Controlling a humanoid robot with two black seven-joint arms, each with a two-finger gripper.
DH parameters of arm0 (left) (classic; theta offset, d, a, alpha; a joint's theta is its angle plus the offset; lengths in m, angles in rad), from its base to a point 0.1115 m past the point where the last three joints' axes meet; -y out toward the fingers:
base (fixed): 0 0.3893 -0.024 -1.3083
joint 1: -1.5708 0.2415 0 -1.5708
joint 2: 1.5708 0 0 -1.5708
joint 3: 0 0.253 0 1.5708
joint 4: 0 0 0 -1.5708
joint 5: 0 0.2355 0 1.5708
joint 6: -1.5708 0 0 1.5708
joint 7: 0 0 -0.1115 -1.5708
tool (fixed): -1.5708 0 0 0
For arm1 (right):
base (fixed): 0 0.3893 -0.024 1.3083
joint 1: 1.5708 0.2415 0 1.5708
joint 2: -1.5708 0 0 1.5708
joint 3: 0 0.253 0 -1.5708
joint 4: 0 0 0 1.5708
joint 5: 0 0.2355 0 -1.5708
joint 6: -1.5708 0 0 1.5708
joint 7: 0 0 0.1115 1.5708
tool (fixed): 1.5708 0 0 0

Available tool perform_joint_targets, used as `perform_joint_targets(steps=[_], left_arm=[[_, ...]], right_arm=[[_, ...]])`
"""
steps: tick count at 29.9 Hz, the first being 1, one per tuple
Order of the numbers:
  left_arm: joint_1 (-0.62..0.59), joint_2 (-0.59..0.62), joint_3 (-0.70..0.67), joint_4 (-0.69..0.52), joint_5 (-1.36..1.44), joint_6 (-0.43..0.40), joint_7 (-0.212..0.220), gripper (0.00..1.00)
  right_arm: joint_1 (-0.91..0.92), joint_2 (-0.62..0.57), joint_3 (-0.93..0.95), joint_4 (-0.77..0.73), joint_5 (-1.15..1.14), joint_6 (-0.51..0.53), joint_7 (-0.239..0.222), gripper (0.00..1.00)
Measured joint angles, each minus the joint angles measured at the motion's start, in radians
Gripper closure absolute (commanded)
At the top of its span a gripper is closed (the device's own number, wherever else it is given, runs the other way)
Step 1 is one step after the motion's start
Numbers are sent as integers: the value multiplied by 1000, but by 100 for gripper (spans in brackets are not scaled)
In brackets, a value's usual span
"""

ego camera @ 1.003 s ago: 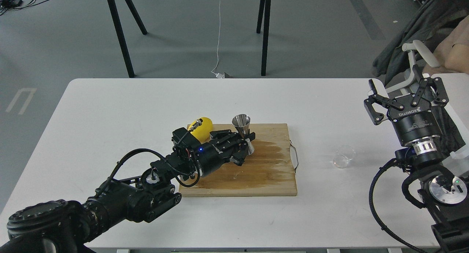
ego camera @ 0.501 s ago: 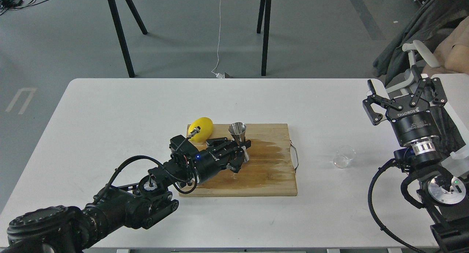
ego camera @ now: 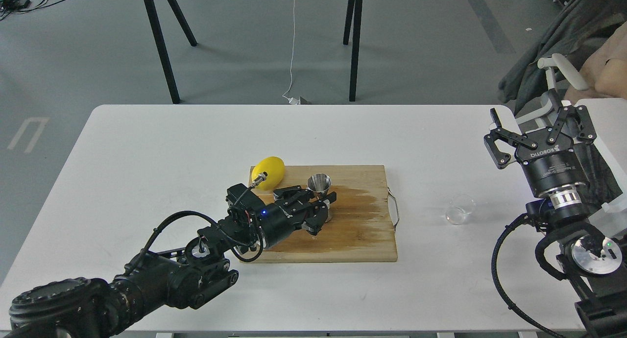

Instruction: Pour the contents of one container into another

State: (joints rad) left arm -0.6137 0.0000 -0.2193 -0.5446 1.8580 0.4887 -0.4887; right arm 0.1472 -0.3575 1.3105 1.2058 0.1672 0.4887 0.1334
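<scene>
Jigger [ego camera: 319,183] upright on board [ego camera: 362,230], gripped by left hand [ego camera: 324,208]; right hand [ego camera: 536,127] spread (empty); glass cup [ego camera: 459,209] apart.

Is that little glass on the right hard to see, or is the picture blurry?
Head view: sharp, evenly lit. The glass cup is transparent, so only its rim and small glints show against the white table; the steel jigger reflects light brightly.

A cutting board [ego camera: 343,240] lies mid-desk [ego camera: 147,147]; on it, a lemon [ego camera: 269,171] sits left of the jigger [ego camera: 319,183]. The glass cup [ego camera: 459,209] stands right of the board.
</scene>
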Motion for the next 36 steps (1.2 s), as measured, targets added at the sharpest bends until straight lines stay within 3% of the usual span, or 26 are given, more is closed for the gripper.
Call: perform_joint_targets(steps=[4,8,12,28,36], left_arm=[[0,0,0,0,0,0,0,36],[9,0,0,-2,0,0,0,13],[22,0,1,-5,0,0,0,2],[50,5,-5,-15,-7,0,0,1],[89,116,-10,-44,-33,0,0,1]], right_arm=[[0,1,1,0,0,0,0,1],[-1,2,0,0,0,0,0,1],[-1,3,0,0,0,0,0,1],[-4,3,-2,0,0,0,0,1],[0,5,-4,0,0,0,0,1]])
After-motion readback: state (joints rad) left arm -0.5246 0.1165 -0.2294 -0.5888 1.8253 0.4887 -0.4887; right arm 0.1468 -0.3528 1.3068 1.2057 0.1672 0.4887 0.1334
